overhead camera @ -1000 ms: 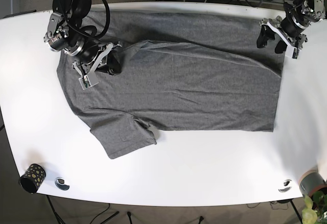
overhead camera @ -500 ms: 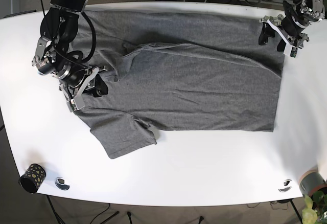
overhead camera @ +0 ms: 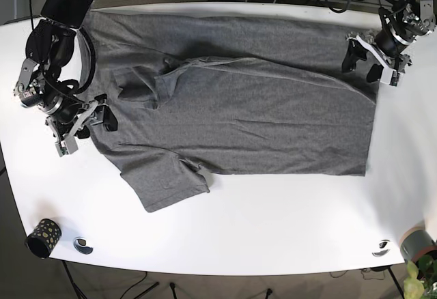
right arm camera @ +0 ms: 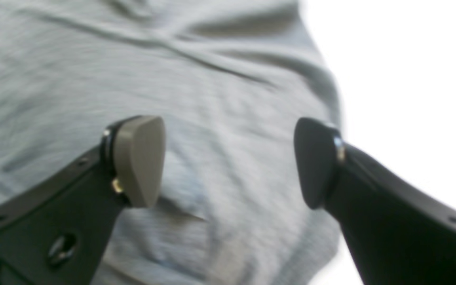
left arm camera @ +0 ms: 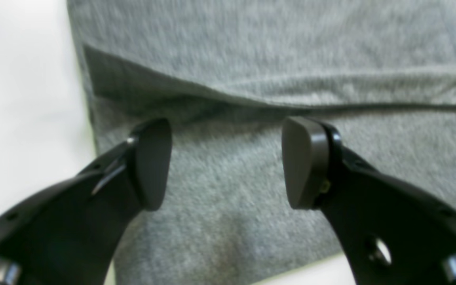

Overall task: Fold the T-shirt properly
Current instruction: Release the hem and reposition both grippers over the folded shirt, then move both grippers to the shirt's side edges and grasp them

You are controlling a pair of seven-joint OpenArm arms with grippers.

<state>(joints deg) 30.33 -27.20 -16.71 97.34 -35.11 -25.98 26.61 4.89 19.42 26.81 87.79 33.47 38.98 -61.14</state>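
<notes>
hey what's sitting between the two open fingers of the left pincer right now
Only grey T-shirt fabric, with a folded edge just beyond the left pincer. The left wrist view shows it.

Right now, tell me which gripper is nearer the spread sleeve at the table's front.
Right. The right gripper sits just above the sleeve; the left gripper is across the T-shirt.

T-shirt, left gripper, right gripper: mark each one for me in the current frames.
T-shirt (overhead camera: 259,108), base view, middle of the grey body panel.
left gripper (left arm camera: 227,162), left wrist view, open gap midway between its fingertips, above the shirt's corner.
right gripper (right arm camera: 230,160), right wrist view, open gap midway between its fingertips, over the shirt's edge.
</notes>
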